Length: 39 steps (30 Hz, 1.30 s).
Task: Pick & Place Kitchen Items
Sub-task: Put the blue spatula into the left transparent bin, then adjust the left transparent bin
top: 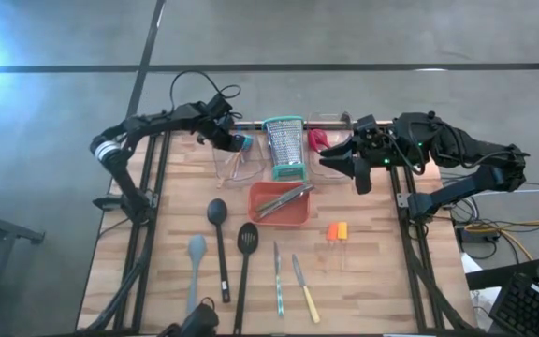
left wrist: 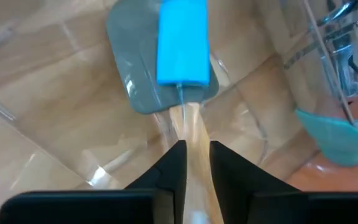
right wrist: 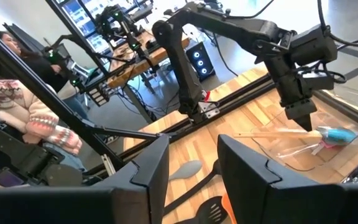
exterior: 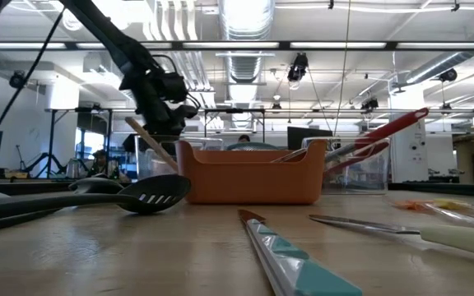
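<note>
High view, step in hand: placing of a blue-headed tool [top: 241,142] into the clear bin [top: 223,168] at the far left of the table; judged to be the drop-off end of one pick-and-place round.
Left gripper [top: 225,139]: hangs over that bin, straddling the tool's wooden shaft; cannot be told whether clamped on it or already letting go.
Blue-headed tool, left wrist view: lies slanted inside the bin, blue brush head over a separate spatula's grey head, pale shaft running back toward the gripper [left wrist: 197,152].
Right gripper [top: 337,161]: waits at the far right, beside the second clear bin [top: 330,148]; jaws parted and empty in its own wrist view [right wrist: 194,155].
Red-handled scissors [top: 318,139]: already in the right-hand bin, handle leaning out.
Orange tray [top: 255,211]: centre of the table, holding a few metal utensils.
Steel grater [top: 285,145]: lies flat between the two bins, just behind the tray.
Left to place, near half: black spoon [top: 219,234], slotted turner [top: 246,253], grey spatula [top: 196,257], two small knives [top: 277,276], orange- and yellow-headed brushes, all lying flat on the wood.
Progress, as a judgement: well short of done, with most utensils on the table.
Next move calls for: a clean release and a straight lift clear of the bin wall, then a low, flat pinch on one slim handle near the front.
Brands, labels, writing: none legible on any item in any view.
</note>
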Tool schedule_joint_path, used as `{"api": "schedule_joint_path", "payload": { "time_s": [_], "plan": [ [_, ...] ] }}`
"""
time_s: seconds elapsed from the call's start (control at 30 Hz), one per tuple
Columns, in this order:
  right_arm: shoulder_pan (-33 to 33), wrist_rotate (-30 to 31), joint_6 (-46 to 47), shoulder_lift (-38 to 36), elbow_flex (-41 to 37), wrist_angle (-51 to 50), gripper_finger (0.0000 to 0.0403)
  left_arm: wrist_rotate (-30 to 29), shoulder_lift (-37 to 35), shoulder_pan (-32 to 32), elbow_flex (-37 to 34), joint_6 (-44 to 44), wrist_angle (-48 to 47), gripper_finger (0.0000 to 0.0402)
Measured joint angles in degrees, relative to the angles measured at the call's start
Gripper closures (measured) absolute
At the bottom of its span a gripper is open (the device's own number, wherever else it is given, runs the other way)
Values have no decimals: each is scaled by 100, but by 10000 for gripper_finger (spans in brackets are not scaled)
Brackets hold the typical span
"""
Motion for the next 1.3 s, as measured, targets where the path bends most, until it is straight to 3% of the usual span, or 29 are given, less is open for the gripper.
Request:
{"api": "schedule_joint_path", "payload": {
  "time_s": [0.33,0.7,1.0,1.3],
  "plan": [
    [0,-7,-2,0,-7,-58,283,-14,-157,40,398,453,-142,331],
    [0,-11,-184,0,-7,-96,277,-103,-1128,-150,1158,477,-789,337],
    [-97,-2,-264,0,-9,-110,283,-879,-2438,-1413,1122,469,-1122,382],
    [-173,137,-309,0,-9,-108,302,-1344,-2840,-3236,617,820,-1260,397]
  ]
}}
